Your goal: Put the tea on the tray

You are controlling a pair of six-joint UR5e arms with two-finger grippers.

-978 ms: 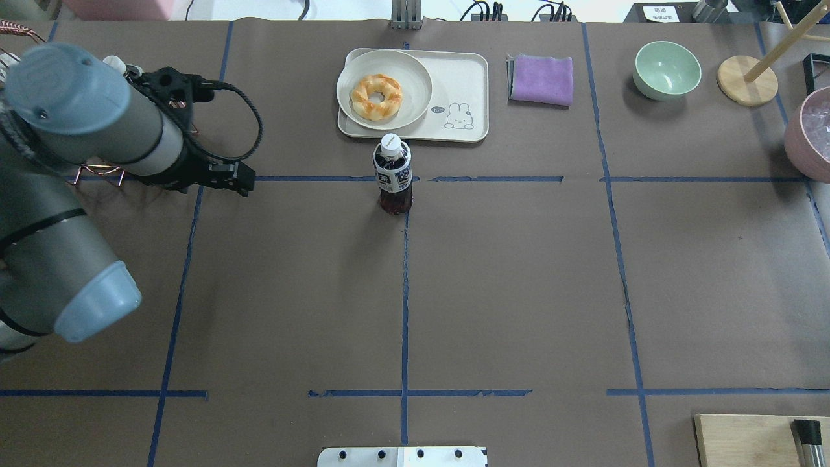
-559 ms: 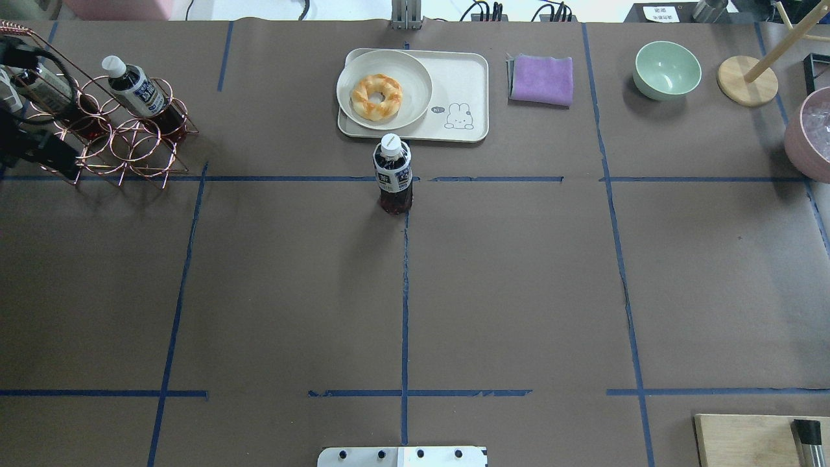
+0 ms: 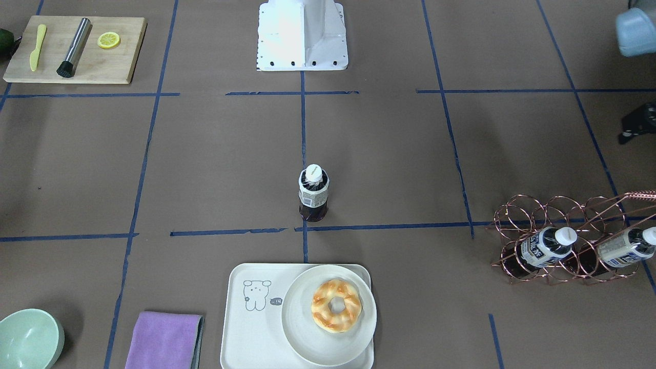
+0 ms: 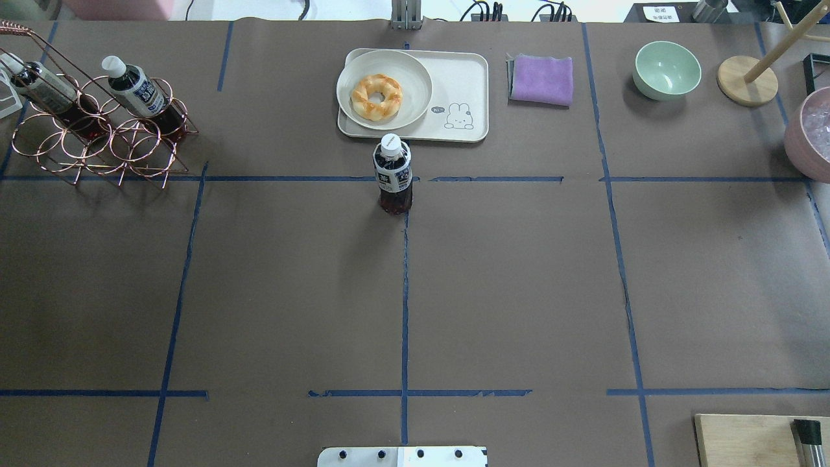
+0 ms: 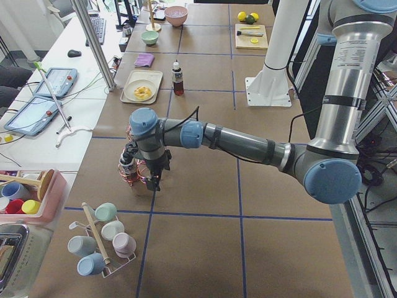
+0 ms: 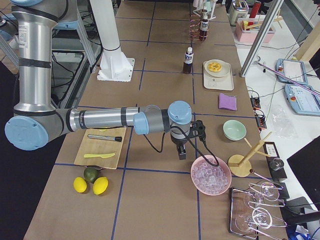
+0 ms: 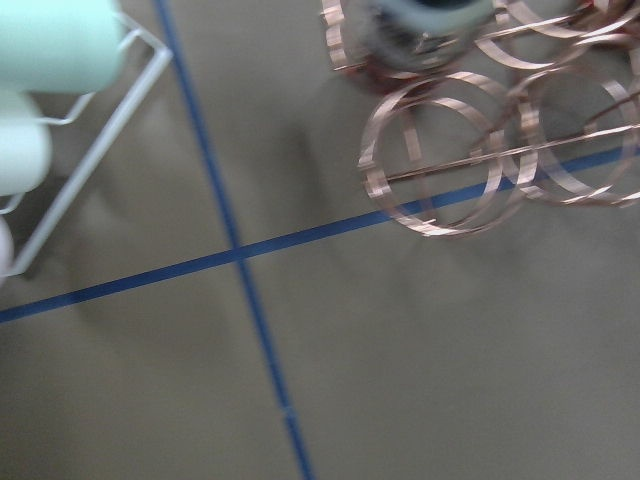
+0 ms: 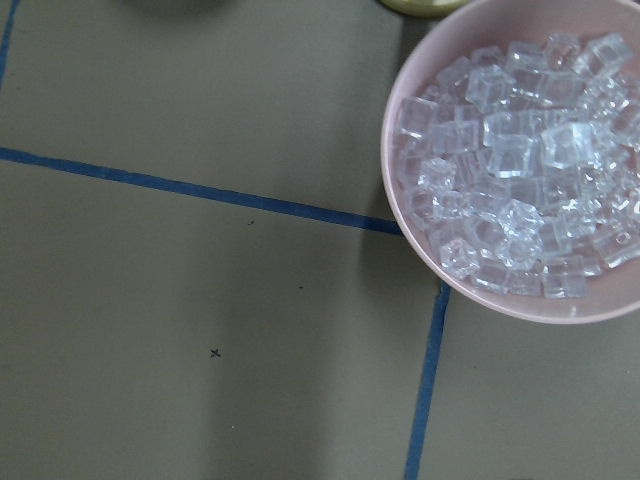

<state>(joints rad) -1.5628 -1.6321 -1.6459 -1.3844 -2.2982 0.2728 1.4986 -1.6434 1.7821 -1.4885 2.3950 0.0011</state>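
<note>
One tea bottle (image 4: pixel 393 174) stands upright on the table just in front of the tray (image 4: pixel 463 84); it also shows in the front view (image 3: pixel 313 192) and the tray too (image 3: pixel 246 318). Two more tea bottles (image 4: pixel 139 91) lie tilted in a copper wire rack (image 4: pixel 97 139) at the far left. My left gripper (image 5: pixel 154 179) points down beside the rack, far from the standing bottle; it is open. My right gripper (image 6: pixel 182 151) hangs beside a pink bowl of ice (image 6: pixel 211 175); it is open. Neither wrist view shows fingers.
A round white plate (image 4: pixel 384 89) with a doughnut (image 4: pixel 376 96) fills the tray's left half. A purple cloth (image 4: pixel 542 79), a green bowl (image 4: pixel 667 69) and a wooden stand (image 4: pixel 747 80) lie to the right. A wooden board (image 3: pixel 74 48) sits near the robot's right.
My left arm, which hung over the wire rack a second ago, has drawn back to the left and left the overhead view. The tea bottle and the tray have not moved.
</note>
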